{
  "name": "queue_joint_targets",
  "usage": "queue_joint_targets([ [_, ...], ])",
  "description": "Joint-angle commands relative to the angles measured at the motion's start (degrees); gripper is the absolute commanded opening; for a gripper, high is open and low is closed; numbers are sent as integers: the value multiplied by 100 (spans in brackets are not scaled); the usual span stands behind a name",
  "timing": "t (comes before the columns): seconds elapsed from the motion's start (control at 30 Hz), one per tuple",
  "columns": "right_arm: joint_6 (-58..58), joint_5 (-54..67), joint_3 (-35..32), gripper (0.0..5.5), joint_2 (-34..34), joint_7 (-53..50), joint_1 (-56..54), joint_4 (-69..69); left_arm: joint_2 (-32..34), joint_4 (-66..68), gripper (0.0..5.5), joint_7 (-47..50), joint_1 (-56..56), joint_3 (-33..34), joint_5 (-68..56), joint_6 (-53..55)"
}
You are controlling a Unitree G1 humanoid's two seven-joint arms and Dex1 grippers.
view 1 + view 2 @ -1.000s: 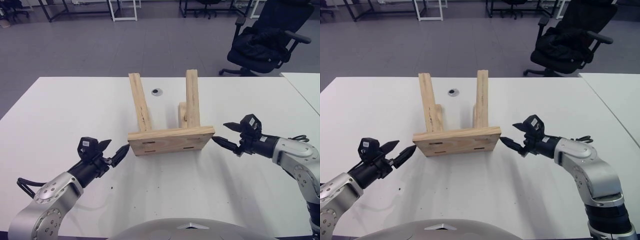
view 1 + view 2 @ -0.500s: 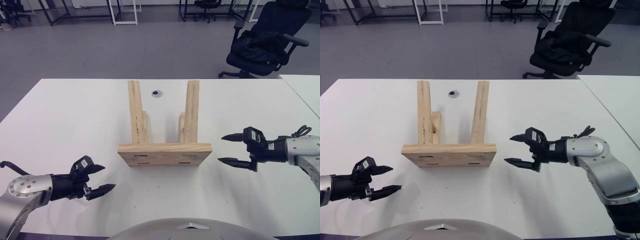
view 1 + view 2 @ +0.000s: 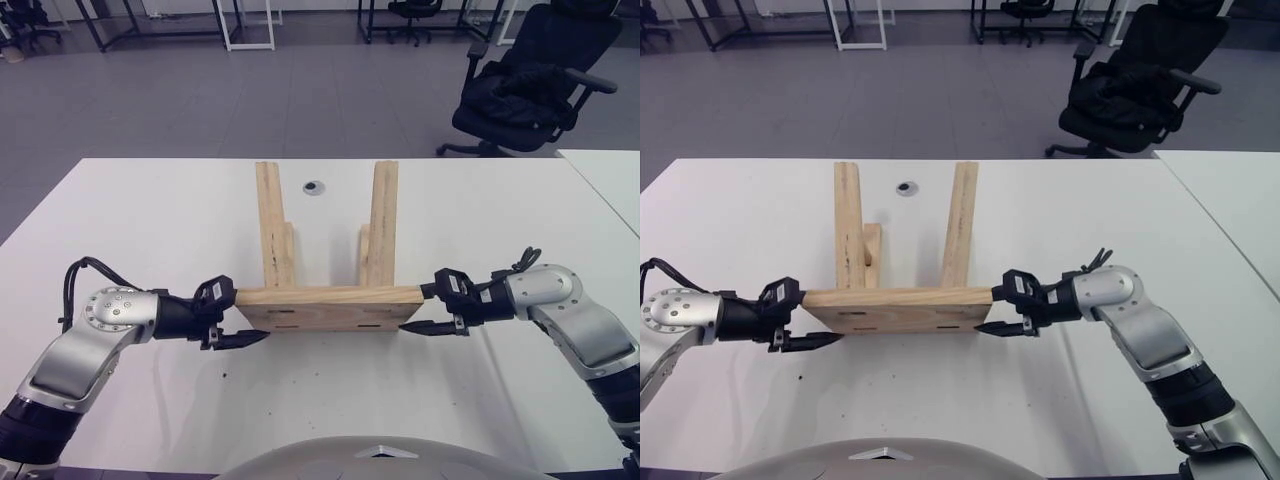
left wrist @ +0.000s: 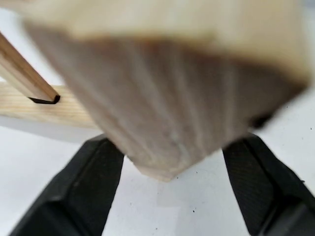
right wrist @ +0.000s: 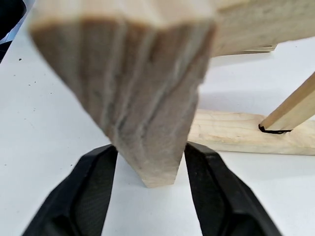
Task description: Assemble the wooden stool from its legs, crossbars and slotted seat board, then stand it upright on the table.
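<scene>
The wooden stool lies on its side on the white table (image 3: 130, 220). Its slotted seat board (image 3: 330, 308) stands on edge facing me, and two legs (image 3: 272, 225) (image 3: 382, 222) point away, with short crossbar pieces (image 3: 366, 245) between them. My left gripper (image 3: 238, 314) is at the board's left end and my right gripper (image 3: 425, 308) at its right end. Each is open, with one finger behind the board and one in front. In the wrist views a board corner (image 4: 167, 113) (image 5: 142, 88) sits between black fingers (image 4: 83, 191) (image 5: 93, 191). The rear fingertips are hidden.
A small round black grommet (image 3: 314, 186) sits in the table behind the stool. A black office chair (image 3: 535, 80) stands on the floor beyond the far right edge. Another white table (image 3: 612, 180) begins at the right. Bare tabletop lies on both sides of the stool.
Both grippers have moved inward from open table to the two ends of the seat board. The stool has kept its place over the last half second.
</scene>
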Motion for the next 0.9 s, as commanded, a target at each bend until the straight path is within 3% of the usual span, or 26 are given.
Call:
queue_joint_targets([
  [0.03,-251,-204,85,178,44,53,-274,205,-82,43,263,-42,-232,1,8,-60],
  [0.1,-331,-245,103,140,84,70,-313,269,-40,80,227,-122,-193,-59,99,-125],
  [0.3,-202,265,-225,137,15,385,-620,71,253,-152,167,-494,-429,291,-262,87],
  [0.4,635,1349,-909,137,-496,1050,-1196,-192,652,-202,161,-831,-898,933,-954,635],
  [0.5,2564,2969,-1294,135,-1117,1778,-2694,-148,1040,-279,159,-1037,-2085,1394,-2633,2117],
  [0.6,4813,4395,-1050,135,-892,2017,-4583,380,1074,-11,154,-825,-3821,1031,-4689,4195],
  [0.73,6398,4585,-551,134,-552,2155,-5811,1115,416,1688,145,-329,-6014,699,-5559,6309],
  [0.83,7322,5668,61,134,-833,2276,-6374,1889,509,2752,144,-562,-6753,423,-5769,7108],
  [0.9,7381,6934,727,134,-1322,2282,-6451,2381,739,3838,132,-712,-7123,-204,-6428,7167],
])
